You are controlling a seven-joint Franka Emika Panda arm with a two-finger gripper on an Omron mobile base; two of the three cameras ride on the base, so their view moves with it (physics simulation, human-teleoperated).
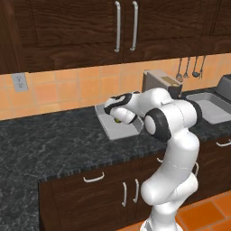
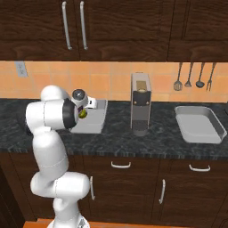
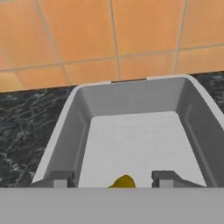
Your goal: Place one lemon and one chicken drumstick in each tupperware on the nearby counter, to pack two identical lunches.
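- End effector (image 3: 112,180): above the left tray (image 3: 131,140), fingers parted, lemon (image 3: 121,182) between them; contact cannot be told.
- Second tray (image 2: 199,124): on the counter (image 2: 120,138), right of the coffee machine.

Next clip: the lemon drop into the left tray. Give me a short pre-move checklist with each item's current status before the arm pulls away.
1. Gripper over the left tray: ok, both fingertips sit inside its walls in the hand view.
2. Lemon between the fingertips, above the tray floor: ok.
3. Lemon fully let go: cannot tell, the gaps at the fingers are small and it is cut off at the bottom.
4. Drumstick in this tray: not ok, the visible floor is bare.
5. Right tray filled: not ok, it looks bare.
6. Room to lift out: ok, the appliance stands apart to the right on the counter.
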